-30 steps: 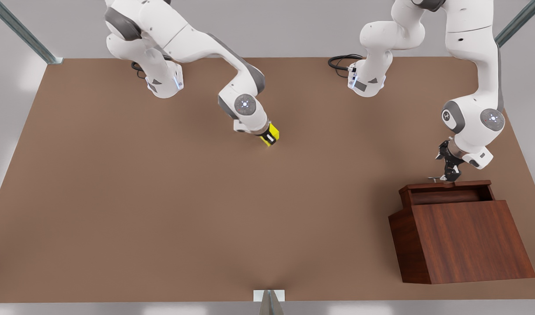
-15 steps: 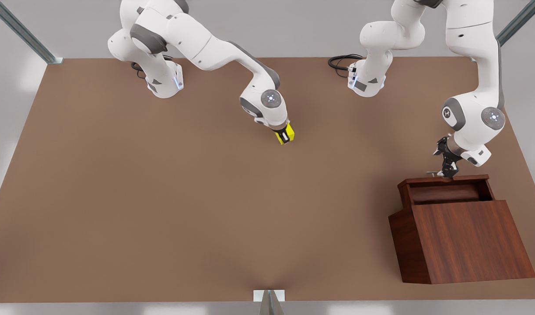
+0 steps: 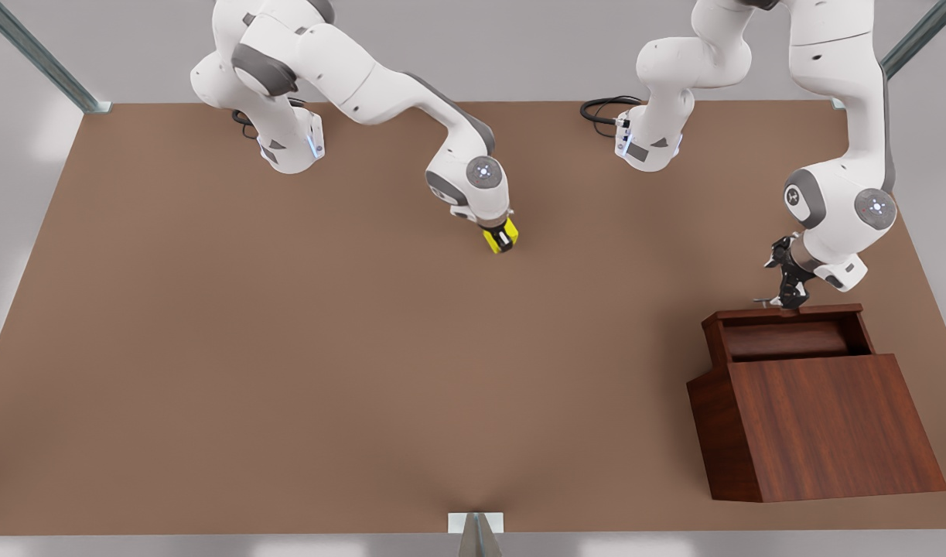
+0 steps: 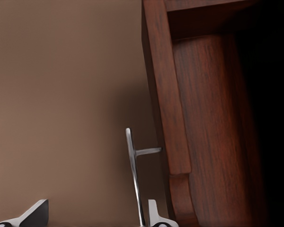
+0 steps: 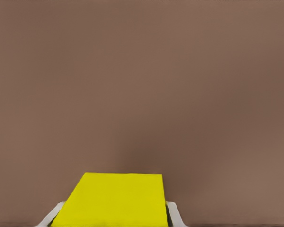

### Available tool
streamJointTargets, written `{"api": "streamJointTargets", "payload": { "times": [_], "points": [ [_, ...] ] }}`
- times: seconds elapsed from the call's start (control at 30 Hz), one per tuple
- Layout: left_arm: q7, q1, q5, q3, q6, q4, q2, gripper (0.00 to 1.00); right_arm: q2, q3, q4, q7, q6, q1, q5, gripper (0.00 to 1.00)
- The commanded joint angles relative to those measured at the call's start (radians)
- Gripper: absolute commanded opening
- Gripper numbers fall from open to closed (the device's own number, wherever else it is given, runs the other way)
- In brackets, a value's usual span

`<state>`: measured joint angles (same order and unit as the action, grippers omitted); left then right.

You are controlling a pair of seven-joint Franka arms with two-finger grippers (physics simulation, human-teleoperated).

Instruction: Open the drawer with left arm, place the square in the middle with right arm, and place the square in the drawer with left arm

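Yellow square in right gripper, drawer open

Yellow square, reddish-brown wood-grain drawer

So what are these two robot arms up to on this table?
They are working together to put a small yellow cube into a wooden drawer. The right gripper, near the middle of the brown table, is shut on the cube. The left gripper is at the drawer's thin silver handle, its fingers apart on either side of the bar. The drawer is pulled partly out of its cabinet, and nothing can be seen in its shadowed inside.
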<state>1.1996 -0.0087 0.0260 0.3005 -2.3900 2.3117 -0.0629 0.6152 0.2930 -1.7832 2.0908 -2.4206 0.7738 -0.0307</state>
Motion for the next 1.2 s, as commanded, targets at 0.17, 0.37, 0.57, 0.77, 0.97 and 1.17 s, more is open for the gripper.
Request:
{"api": "streamJointTargets", "payload": {
  "times": [0.17, 0.37, 0.57, 0.77, 0.97, 1.17],
  "points": [
    [0.000, 0.001, 0.000, 0.000, 0.035, 0.000, 0.021, 1.00, 0.057, 0.048, 0.067, 0.014, -0.006, 0.028, 0.009, 1.00],
    [0.000, -0.007, 0.002, -0.008, 0.316, -0.077, 0.126, 1.00, -0.054, 0.048, 0.166, -0.028, 0.207, -0.031, 0.029, 1.00],
    [-0.161, -0.008, -0.009, -0.406, 0.946, -0.787, -0.037, 1.00, -0.385, -0.276, 0.157, -0.986, 0.609, -0.128, 0.035, 1.00],
    [0.015, -0.175, -0.006, -0.584, 0.936, -0.899, -0.195, 1.00, -0.525, -0.534, 0.168, -2.140, 0.749, -0.278, 0.014, 1.00],
    [0.848, -0.540, -0.012, -0.584, 0.893, -1.023, -0.373, 1.00, -0.525, -0.592, 0.171, -2.296, 0.675, -0.392, -0.008, 1.00],
    [1.595, -0.609, -0.004, -0.580, 0.310, -0.658, -0.367, 1.00, -0.519, -0.600, 0.180, -2.158, 0.701, -0.383, -0.002, 1.00]
  ]
}}
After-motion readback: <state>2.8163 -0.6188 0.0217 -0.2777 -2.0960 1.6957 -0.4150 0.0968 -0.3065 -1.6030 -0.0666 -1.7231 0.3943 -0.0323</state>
